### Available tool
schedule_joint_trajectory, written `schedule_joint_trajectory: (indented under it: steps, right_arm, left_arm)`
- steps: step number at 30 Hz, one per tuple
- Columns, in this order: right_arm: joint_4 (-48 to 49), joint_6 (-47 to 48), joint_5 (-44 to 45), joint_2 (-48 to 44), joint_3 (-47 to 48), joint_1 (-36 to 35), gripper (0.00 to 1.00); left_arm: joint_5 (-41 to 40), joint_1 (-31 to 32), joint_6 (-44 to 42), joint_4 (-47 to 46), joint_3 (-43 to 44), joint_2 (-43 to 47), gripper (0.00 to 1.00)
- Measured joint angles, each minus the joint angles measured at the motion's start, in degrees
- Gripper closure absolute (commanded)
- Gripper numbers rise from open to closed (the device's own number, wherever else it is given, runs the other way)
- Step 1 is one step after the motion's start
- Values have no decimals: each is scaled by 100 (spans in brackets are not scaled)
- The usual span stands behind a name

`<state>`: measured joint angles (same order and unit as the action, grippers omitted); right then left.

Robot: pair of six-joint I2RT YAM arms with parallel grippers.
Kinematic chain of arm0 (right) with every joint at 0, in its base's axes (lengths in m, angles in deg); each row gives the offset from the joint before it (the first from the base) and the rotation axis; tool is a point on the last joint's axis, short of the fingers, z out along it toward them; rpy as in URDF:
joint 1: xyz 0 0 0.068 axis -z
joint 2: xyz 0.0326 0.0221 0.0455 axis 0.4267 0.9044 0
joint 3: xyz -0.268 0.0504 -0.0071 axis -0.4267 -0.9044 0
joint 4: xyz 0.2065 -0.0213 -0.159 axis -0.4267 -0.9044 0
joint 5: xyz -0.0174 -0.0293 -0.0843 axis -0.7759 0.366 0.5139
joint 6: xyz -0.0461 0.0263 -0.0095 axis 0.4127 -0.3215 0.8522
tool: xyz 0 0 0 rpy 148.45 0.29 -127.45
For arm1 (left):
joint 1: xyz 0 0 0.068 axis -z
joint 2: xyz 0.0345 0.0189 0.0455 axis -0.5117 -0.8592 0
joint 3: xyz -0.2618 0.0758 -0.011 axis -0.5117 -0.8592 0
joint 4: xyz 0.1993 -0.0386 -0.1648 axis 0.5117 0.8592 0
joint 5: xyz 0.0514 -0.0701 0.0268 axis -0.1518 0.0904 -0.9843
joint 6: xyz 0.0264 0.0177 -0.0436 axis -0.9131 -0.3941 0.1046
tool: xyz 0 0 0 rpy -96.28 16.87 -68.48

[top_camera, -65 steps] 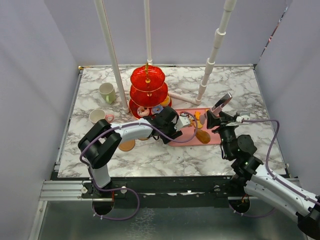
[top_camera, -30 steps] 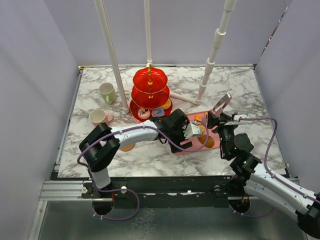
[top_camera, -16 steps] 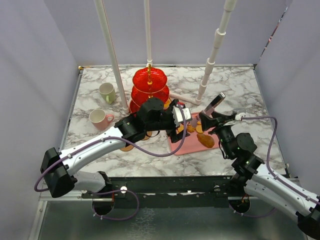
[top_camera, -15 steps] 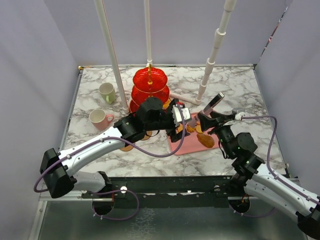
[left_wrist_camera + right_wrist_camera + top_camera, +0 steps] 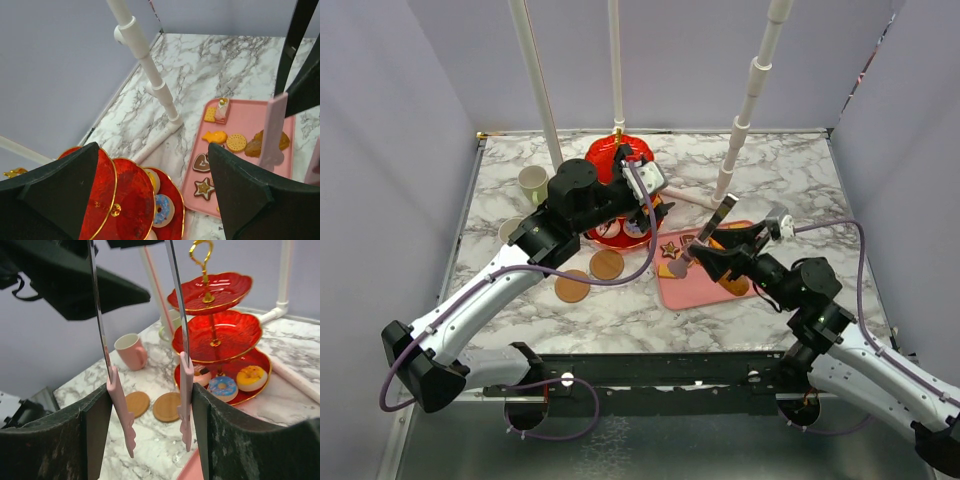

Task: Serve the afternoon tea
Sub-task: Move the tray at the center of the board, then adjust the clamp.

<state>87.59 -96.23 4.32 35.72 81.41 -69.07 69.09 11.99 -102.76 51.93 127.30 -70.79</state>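
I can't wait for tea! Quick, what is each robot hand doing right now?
Left hand: open, holding nothing.
Right hand: closed on the pink-tipped tongs, nothing in them.

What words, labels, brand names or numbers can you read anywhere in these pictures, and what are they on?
None can be read in any view. The red stand, pink mug, green mug, coasters, pink tray and tongs show no lettering.
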Motion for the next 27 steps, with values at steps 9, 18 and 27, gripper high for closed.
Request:
schedule_joint_trajectory:
  steps: [9, 18, 27]
  right_arm:
    - [-149, 9, -953, 1078, 662, 0, 37]
    - [-72, 28, -1388, 1720, 1040, 0, 38]
    - [-7, 168, -1283, 1685, 1040, 0, 38]
  left_arm:
    - [-55, 153, 26, -105, 337, -361, 11]
    - [-57, 415, -37, -107, 337, -435, 11]
    - [-33, 424, -85, -31, 358, -367, 1]
